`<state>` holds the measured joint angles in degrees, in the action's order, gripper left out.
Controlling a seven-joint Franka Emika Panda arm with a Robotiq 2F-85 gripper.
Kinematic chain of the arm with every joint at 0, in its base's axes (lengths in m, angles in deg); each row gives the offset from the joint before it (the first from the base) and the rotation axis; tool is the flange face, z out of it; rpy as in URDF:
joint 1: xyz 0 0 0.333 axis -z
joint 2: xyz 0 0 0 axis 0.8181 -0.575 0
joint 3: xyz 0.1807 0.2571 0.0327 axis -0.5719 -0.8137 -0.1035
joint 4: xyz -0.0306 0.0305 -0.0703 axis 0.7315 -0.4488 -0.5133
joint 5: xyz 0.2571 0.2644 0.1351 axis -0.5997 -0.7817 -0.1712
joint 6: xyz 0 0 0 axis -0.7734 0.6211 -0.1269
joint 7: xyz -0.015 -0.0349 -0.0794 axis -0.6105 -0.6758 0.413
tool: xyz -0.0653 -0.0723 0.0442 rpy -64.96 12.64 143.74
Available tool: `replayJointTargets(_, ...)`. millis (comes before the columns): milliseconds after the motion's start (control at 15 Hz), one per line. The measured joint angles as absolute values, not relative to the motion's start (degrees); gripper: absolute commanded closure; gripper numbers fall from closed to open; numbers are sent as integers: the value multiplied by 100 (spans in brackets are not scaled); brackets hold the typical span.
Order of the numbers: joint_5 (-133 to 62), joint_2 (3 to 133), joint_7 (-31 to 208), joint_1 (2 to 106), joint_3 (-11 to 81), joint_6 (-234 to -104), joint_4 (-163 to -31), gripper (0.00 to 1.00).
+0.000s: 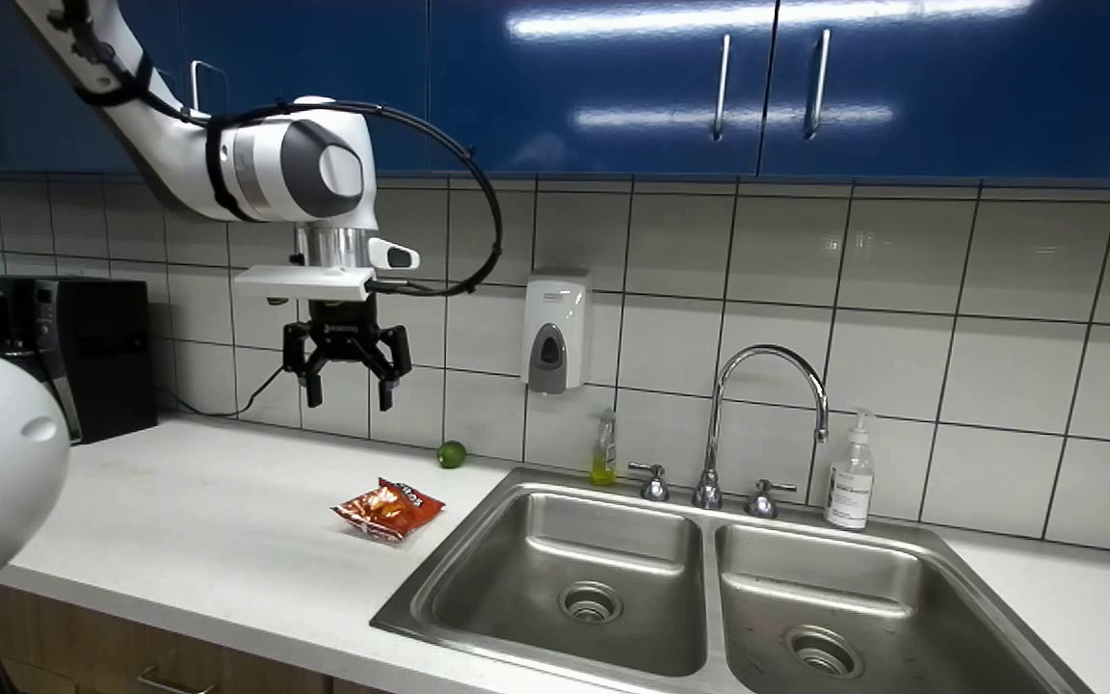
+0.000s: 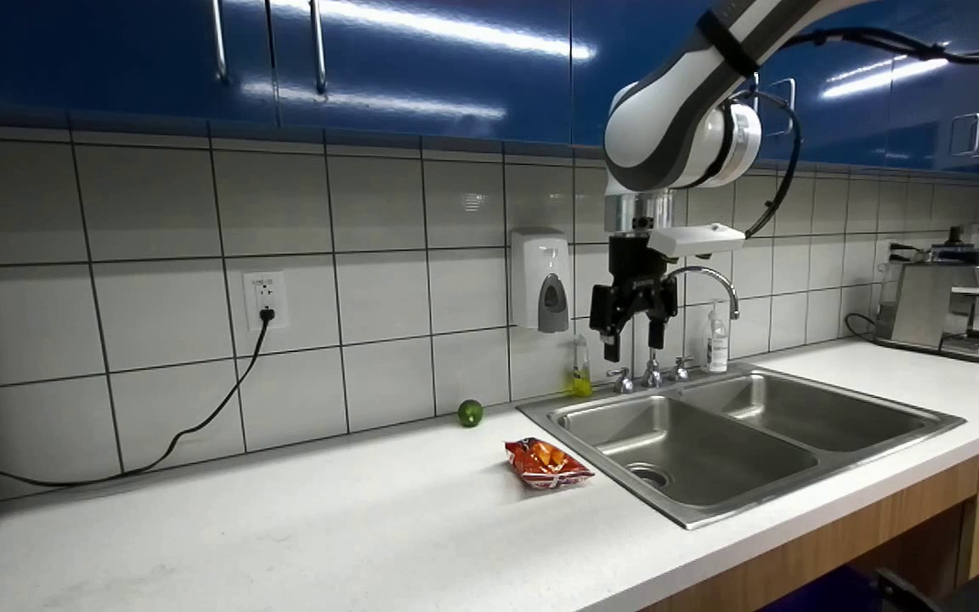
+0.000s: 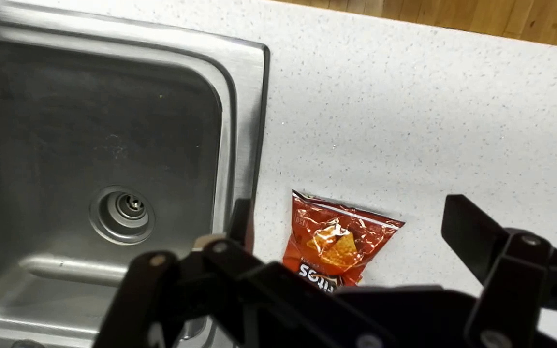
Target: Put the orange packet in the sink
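Observation:
The orange packet (image 1: 388, 511) lies flat on the white counter beside the sink, also in an exterior view (image 2: 545, 466). In the wrist view, the packet (image 3: 336, 237) shows between the fingers, its lower part hidden by the gripper. The sink's left-hand basin (image 1: 507, 593) is the one nearest the packet; it shows in an exterior view (image 2: 727, 467) and at the left of the wrist view (image 3: 162, 135), with a round drain and nothing in it. My gripper (image 1: 351, 397) is open and empty, pointing down, high above the counter; it also shows in an exterior view (image 2: 634, 344) and the wrist view (image 3: 347, 220).
A green lime (image 1: 452, 454) sits near the tiled wall behind the packet. A yellow spray bottle (image 1: 604, 451), the faucet (image 1: 712, 434) and a pump bottle (image 1: 850, 487) stand along the sink's back edge. A dispenser (image 1: 556, 333) hangs on the wall. A black appliance (image 1: 97, 352) stands at the left.

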<state>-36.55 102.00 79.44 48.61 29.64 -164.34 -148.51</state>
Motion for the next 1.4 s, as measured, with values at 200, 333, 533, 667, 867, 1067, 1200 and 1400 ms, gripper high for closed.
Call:
replayJointTargets(200, -3655, 9810, 7944, 4861, 2945, -16762, -14842, 0)
replayJointTargets(333, -3655, 9546, 7944, 4861, 2938, -16972, -14821, 0)
replayJointTargets(533, -3655, 9153, 7944, 4861, 2915, -17274, -14719, 0)
replayJointTargets(667, -3655, 8885, 7944, 4861, 2879, -17458, -14601, 0)
replayJointTargets(867, -3653, 8456, 7946, 4858, 2801, -17697, -14344, 0)
replayJointTargets(1067, -3648, 8025, 7957, 4846, 2716, -17878, -14037, 0)
replayJointTargets(1200, -3644, 7735, 7971, 4804, 2686, -17976, -13813, 0)
replayJointTargets(1400, -3586, 7298, 8071, 4732, 2671, -18092, -13463, 0)
